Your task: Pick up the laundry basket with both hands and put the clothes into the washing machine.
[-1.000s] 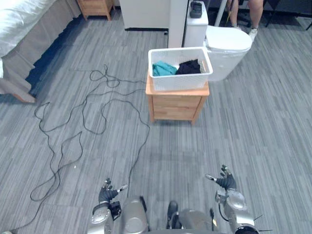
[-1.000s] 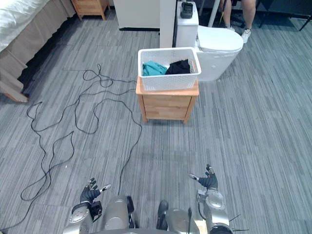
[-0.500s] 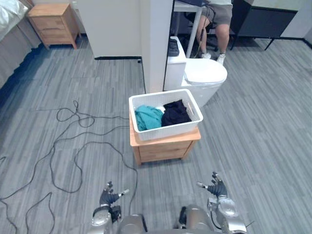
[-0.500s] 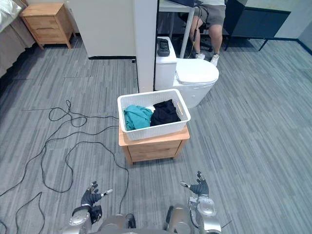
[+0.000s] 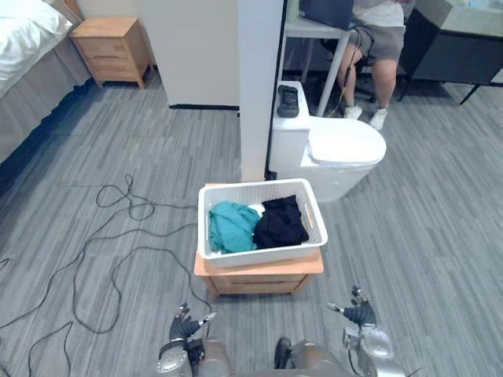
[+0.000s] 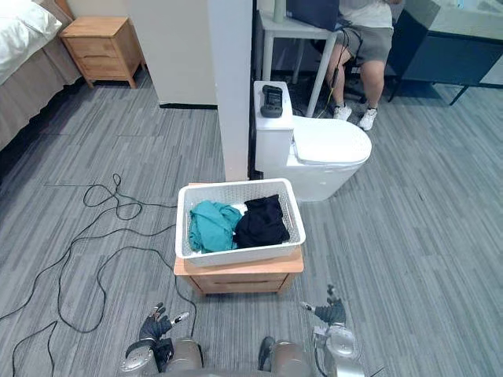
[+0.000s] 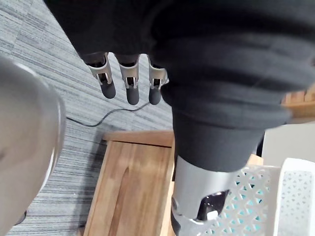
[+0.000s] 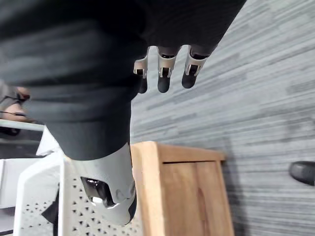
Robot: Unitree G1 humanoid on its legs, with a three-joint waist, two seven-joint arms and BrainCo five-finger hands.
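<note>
Nearer than a moment before, the view had closed in on the work while the left robot hand [image 5: 185, 326] and right robot hand [image 5: 360, 315] hung low, fingers straight and empty, just short of the bench [image 5: 255, 284]. On it sat the laundry basket [image 5: 259, 256], ungrasped, teal and black clothes [image 5: 230, 226] inside. Grasping, lifting, carrying and loading all remained.

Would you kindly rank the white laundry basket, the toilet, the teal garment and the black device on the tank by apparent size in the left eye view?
1. Toilet and laundry basket: too alike to rank; the toilet stands farther off.
2. Teal garment.
3. Black device.
</note>
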